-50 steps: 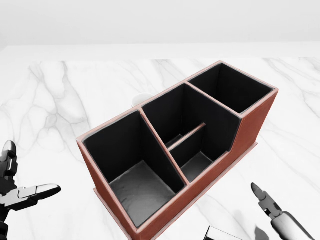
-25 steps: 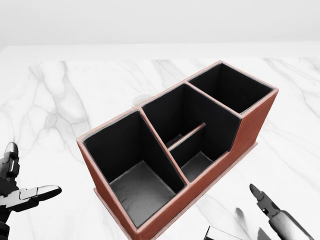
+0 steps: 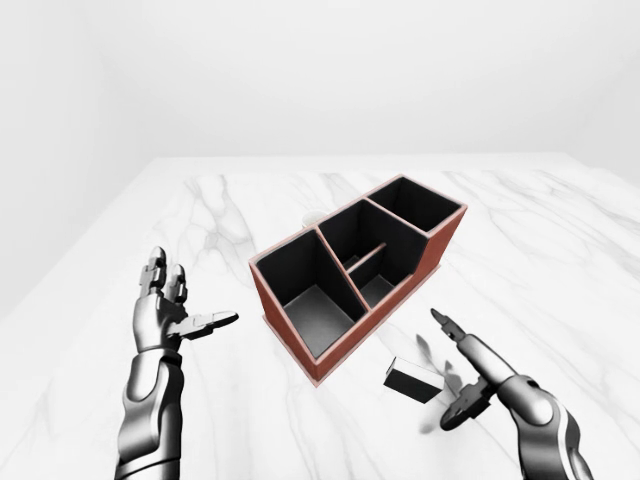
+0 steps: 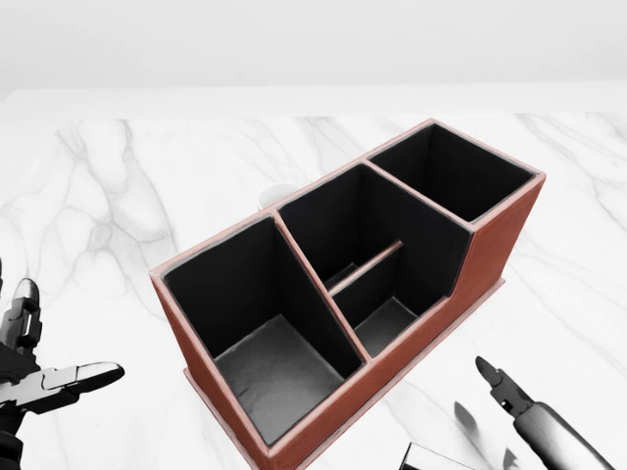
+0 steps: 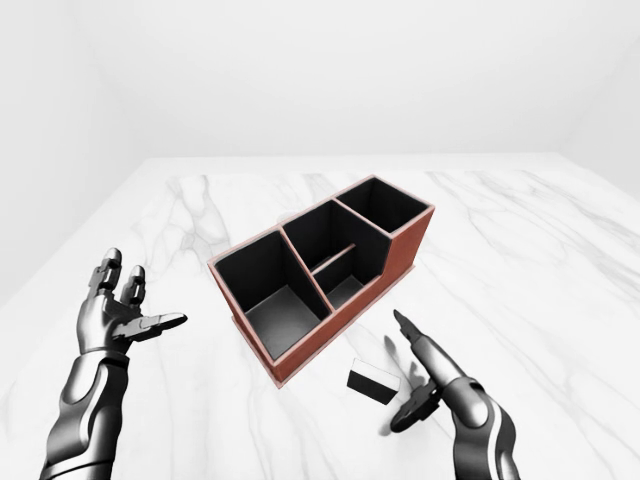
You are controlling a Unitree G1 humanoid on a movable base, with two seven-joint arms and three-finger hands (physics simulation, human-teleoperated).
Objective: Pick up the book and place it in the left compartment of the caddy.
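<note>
Black book [image 3: 413, 381] shows whole only in eye views.

You have bright, even, shadow-soft light — no glare, renders sharp; the caddy [image 3: 357, 268] interior stays dark, its depths perhaps unreadable.

White marble tabletop [image 3: 560, 250] with grey veining, plain white walls [image 3: 320, 70] behind, soft even light
</note>
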